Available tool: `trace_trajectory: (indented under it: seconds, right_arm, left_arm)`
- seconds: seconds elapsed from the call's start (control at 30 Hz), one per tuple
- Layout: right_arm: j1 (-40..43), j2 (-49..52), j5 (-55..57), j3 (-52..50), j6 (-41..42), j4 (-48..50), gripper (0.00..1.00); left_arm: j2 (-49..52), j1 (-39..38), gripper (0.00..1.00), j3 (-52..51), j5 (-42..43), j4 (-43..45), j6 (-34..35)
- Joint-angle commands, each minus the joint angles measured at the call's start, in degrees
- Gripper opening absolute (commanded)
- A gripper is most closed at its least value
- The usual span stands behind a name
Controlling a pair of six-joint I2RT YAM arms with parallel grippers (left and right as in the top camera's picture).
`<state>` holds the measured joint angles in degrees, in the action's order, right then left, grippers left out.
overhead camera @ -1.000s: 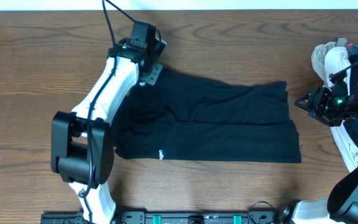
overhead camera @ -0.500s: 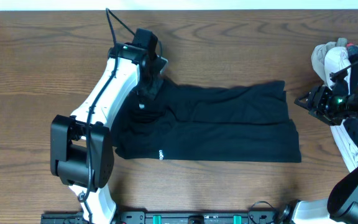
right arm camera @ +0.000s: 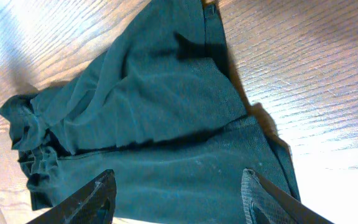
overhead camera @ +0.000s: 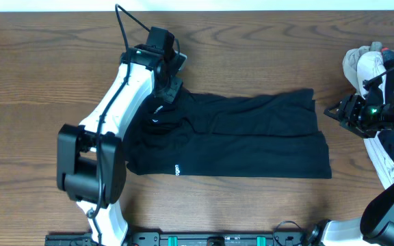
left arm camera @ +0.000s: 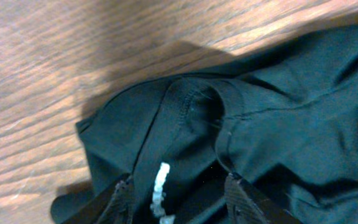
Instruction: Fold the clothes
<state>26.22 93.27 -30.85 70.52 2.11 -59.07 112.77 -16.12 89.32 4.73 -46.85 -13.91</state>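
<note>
The wooden counter (overhead camera: 33,68) carries the black collared shirt (overhead camera: 252,137), laid flat between our two pincers. Its collar end is directly under the left pincer (overhead camera: 168,74), and its other end is just ahead of and below the right pincer (right arm camera: 178,186). Behind the right pincer sits a heap of other clothes (overhead camera: 364,65).

What has just changed — the left pincer has let go. A second ago it was clenched on the collar corner, out past the shirt's far edge. Since then it has carried that corner inward and spread its fingers. Now the collar (left arm camera: 191,99) lies dropped on the shirt body beneath the released fingers, with nothing pinched. We judge this neck-end tuck done, leaving the shirt ready for its next fold.

The right pincer hangs released and empty, where it was before. Between the left fingers the white neck label (left arm camera: 160,186) shows — the tiny hem logo (overhead camera: 177,169) lies well short of that pincer, unmoved.
</note>
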Motion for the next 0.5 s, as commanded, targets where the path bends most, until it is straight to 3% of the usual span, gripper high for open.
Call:
trace_trajectory:
  seconds: [0.0, 0.3, 0.4, 0.47]
  right_arm:
    - [-0.37, -0.07, -0.22, 0.66, 0.0, -0.09, 0.63]
    - [-0.37, -0.07, -0.22, 0.66, 0.0, -0.46, 0.63]
    - [-0.37, -0.07, -0.22, 0.66, 0.0, -0.46, 0.63]
    - [-0.37, -0.07, -0.24, 0.66, 0.0, -0.42, 0.63]
  left_arm:
    - [4.5, 0.42, 0.49, -1.4, -1.4, 1.11, -0.2]
    - [7.82, 1.01, 0.49, -1.4, -3.39, 2.25, -0.22]
    - [7.82, 1.33, 0.36, -1.4, -3.96, 2.54, -0.24]
    - [7.82, 1.62, 0.34, -1.4, -3.96, 3.1, -0.2]
